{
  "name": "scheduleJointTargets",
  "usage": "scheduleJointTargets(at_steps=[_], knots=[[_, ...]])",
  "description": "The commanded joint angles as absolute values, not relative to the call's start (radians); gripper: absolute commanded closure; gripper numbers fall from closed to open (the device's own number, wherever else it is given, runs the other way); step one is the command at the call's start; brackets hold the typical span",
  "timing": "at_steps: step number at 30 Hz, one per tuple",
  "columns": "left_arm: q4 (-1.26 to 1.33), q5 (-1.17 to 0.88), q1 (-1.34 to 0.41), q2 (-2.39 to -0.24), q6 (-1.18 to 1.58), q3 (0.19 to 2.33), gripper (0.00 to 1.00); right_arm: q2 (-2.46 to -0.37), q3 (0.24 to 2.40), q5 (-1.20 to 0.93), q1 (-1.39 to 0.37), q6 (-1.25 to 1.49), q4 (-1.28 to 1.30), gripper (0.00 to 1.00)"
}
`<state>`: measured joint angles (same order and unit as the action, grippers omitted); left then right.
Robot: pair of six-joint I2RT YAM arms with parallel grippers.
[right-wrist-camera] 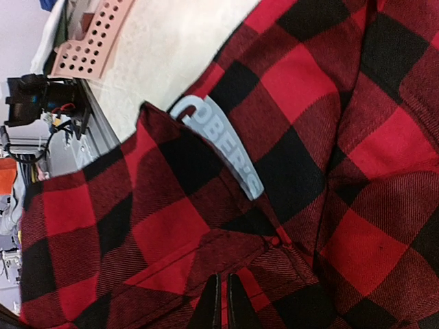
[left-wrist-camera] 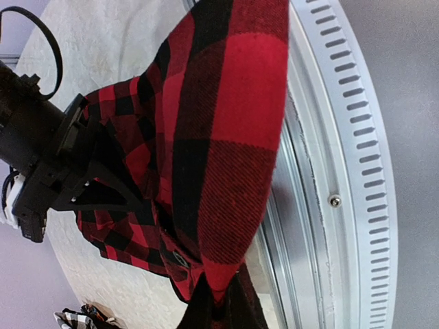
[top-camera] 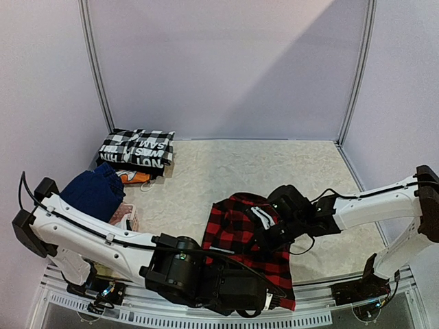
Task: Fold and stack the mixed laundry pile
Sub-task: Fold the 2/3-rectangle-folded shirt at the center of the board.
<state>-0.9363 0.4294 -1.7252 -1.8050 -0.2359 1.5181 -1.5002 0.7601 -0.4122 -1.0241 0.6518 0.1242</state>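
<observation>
Pinching red-and-black plaid shirt [top-camera: 236,236]: left fingers [left-wrist-camera: 199,312], right fingers [right-wrist-camera: 213,308] both clamped shut (fabric bunched).

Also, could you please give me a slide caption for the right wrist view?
Right gripper pinching the red-and-black plaid shirt near its grey label, pink basket beyond.

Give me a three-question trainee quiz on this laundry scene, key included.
1. Which garment do the left gripper and right gripper both pinch?
2. True or false: the checked piece lies at the back left.
3. The navy piece lies: A, left of the red shirt; B, on top of it; C, by the right wall.
Key: 1, the red shirt; 2, true; 3, A.
</observation>
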Motion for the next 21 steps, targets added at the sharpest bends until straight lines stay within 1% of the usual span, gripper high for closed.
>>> scheduleJointTargets(at_steps=[1,10,21], knots=[[-0.981,0.431,-1.717,-1.779,-0.28,1.558,1.0,-1.535,0.761,-0.391,-1.05,0.646,0.123,0.95],[-0.963,0.404,-1.629,-1.769,-0.379,1.611,1.0,-1.562,0.738,-0.427,-1.073,0.657,0.092,0.96],[-0.946,0.352,-1.495,-1.778,-0.497,1.694,1.0,-1.554,0.755,-0.453,-1.078,0.62,0.142,0.97]])
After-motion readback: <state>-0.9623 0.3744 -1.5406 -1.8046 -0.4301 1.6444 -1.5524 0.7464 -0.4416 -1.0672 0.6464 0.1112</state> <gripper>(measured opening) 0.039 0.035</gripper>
